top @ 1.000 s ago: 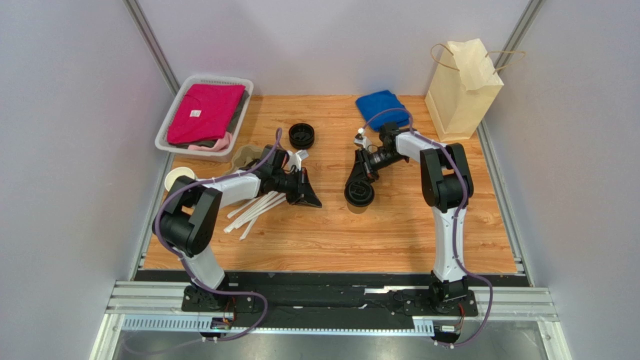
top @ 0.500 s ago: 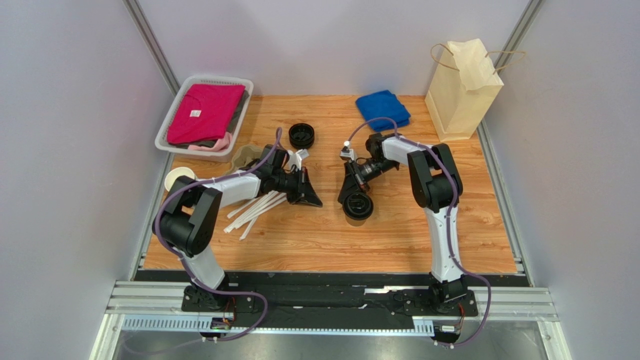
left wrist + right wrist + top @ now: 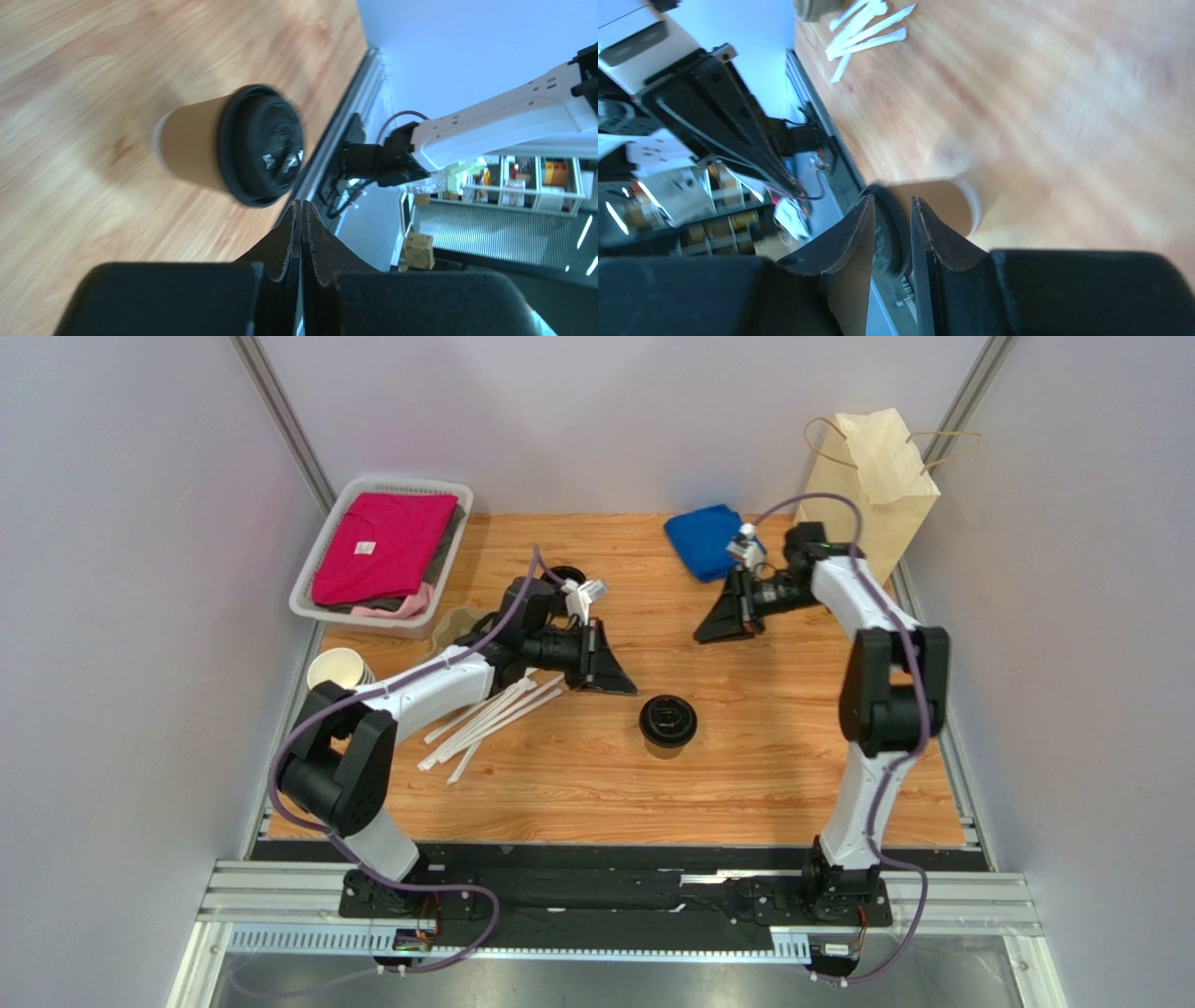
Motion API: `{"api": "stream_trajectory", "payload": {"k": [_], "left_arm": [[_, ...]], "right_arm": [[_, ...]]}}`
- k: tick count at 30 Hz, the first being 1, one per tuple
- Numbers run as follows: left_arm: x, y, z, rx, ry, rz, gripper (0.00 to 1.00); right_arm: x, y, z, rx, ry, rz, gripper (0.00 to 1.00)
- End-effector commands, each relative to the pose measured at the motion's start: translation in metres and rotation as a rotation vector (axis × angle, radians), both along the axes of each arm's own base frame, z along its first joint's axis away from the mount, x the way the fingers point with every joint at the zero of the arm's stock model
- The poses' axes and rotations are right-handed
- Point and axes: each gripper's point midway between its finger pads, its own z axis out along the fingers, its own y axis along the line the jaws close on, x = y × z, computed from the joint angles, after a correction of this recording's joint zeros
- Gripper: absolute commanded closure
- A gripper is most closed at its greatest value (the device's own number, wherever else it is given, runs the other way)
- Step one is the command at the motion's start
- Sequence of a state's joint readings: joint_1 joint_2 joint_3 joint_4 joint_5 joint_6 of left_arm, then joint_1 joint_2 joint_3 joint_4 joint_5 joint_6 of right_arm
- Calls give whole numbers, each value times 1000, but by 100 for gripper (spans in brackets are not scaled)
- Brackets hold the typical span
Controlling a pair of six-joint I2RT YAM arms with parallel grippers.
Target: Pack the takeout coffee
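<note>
the coffee cup (image 3: 668, 723) stands on the table (image 3: 786, 756), lid on. the left gripper (image 3: 624, 685) is near it, fingers pressed together. the right gripper (image 3: 701, 634) is farther off, fingers a little apart, empty.

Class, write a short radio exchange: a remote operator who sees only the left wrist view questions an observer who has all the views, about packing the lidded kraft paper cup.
Operator: My left gripper is shut, and the tan kraft paper cup with the black lid is ahead of it. Where is the bag?
Observer: A beige paper bag with cord handles stands upright at the far right corner of the wooden table.
Operator: Is the right gripper holding anything?
Observer: No. The right gripper is empty, its jaws slightly apart, near the blue folded cloth and well clear of the cup.
</note>
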State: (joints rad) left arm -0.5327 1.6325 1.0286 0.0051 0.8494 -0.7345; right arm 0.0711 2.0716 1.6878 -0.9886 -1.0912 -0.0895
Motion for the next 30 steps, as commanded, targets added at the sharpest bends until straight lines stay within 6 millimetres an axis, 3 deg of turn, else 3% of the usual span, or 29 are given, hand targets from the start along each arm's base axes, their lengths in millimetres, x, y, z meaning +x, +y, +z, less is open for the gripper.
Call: {"api": "stream_trajectory", "payload": {"k": [1, 3, 5, 8, 11, 16, 23, 30], "left_arm": [[-6, -35, 44, -98, -41, -44, 98], [-9, -48, 38, -87, -13, -57, 99], [-10, -60, 40, -92, 14, -65, 100], [-13, -68, 29, -75, 64, -73, 100], [-17, -66, 15, -51, 99, -66, 100], [-16, -65, -3, -24, 105, -51, 100], [-13, -63, -35, 37, 163, -60, 100], [-15, -56, -58, 78, 216, -42, 100]], "right_arm": [[-65, -9, 42, 42, 54, -47, 72], [-84, -8, 54, 52, 67, -69, 74], [-98, -8, 49, 52, 85, -86, 76], [-104, -7, 41, 31, 111, -109, 77], [-113, -1, 29, 26, 162, -104, 78], [-111, 6, 8, 2, 184, -97, 79], [-100, 10, -5, -7, 205, -110, 80], [-112, 10, -30, -75, 237, -93, 81]]}}
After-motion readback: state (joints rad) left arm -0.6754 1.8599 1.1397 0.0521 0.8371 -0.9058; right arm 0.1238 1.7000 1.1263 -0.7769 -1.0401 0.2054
